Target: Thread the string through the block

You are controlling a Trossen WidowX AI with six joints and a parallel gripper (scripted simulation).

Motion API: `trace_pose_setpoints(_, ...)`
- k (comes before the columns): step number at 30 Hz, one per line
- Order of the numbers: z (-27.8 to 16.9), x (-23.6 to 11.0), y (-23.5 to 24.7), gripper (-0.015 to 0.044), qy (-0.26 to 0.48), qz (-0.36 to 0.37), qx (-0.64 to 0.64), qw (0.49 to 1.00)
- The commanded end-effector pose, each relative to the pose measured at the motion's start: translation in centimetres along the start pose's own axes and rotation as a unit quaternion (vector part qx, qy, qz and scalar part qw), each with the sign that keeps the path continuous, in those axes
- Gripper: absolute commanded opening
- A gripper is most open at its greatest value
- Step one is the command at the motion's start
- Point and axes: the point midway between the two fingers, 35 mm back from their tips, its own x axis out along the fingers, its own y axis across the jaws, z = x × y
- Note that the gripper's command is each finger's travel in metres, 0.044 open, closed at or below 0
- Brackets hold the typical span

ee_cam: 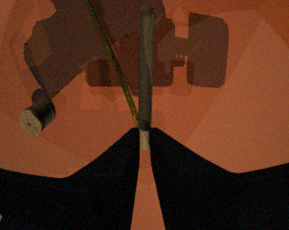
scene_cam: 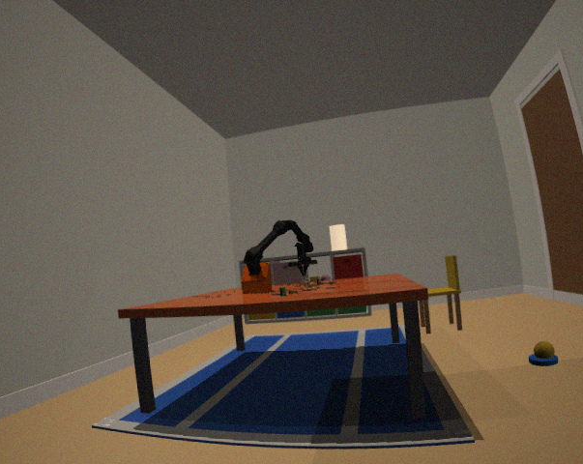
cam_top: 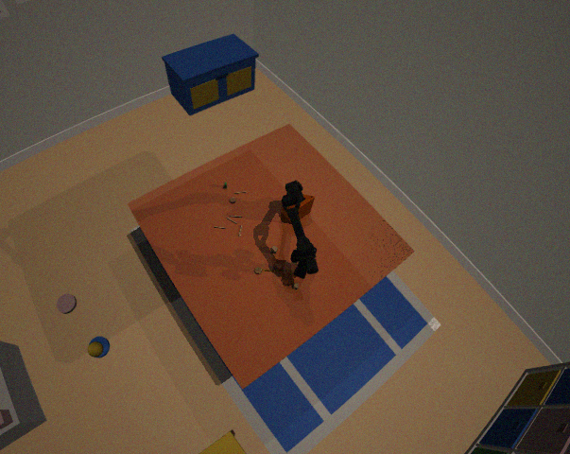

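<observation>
Look at the wrist view first: your black two-fingered hand [ee_cam: 144,137] is closed narrow on the near end of the thin wooden stick [ee_cam: 144,71], pinching it right at the fingertips. The stick's long axis runs almost straight up the frame, away from the hand, with its free tip pointing at the top centre, over the dark shadow of the hand cast on the orange-red tabletop [ee_cam: 247,109]. The stick hangs above that surface rather than lying on it.

You can see the thin yellow-green string [ee_cam: 106,41] leaving the stick just above the fingertips and slanting off to the upper left of the frame, where it runs out of sight. At the left of the wrist view, a short, pale wooden cylinder [ee_cam: 36,117] lies on its side, well apart from the stick.

In the top view, the hand [cam_top: 296,278] sits just right of the frame's centre, pointing down. Several loose pale sticks [cam_top: 233,222] are scattered up and to the left, well apart from it. The arm's orange base block [cam_top: 305,202] stands above the hand in this frame.

From the exterior view, the arm arches over the tabletop [scene_cam: 361,292] with the hand [scene_cam: 303,270] raised above it near the frame's middle. The wooden block with the hole is too small to pick out for certain in any view.
</observation>
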Motion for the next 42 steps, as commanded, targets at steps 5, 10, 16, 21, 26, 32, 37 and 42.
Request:
trace_pose_setpoints(5, 0.3, 0.8, -0.7, 0.0000, 0.000, -0.004, 0.000, 1.000)
trace_pose_setpoints(10, 0.5, 1.3, -1.1, 0.0000, 0.000, -0.004, 0.000, 1.000)
trace_pose_setpoints(16, 0.8, 1.8, -1.6, 0.0000, -0.001, -0.004, 0.000, 1.000)
trace_pose_setpoints(21, 1.0, 2.2, -2.0, 0.0000, -0.001, -0.004, 0.000, 1.000)
trace_pose_setpoints(26, 1.2, 2.6, -2.4, 0.0000, -0.001, -0.005, 0.000, 1.000)
trace_pose_setpoints(32, 1.5, 3.1, -2.9, 0.0000, -0.002, -0.005, 0.000, 1.000)
trace_pose_setpoints(37, 1.8, 3.5, -3.4, 0.0000, -0.002, -0.005, 0.000, 1.000)
trace_pose_setpoints(42, 2.0, 3.9, -3.8, 0.0000, -0.003, -0.005, 0.000, 1.000)
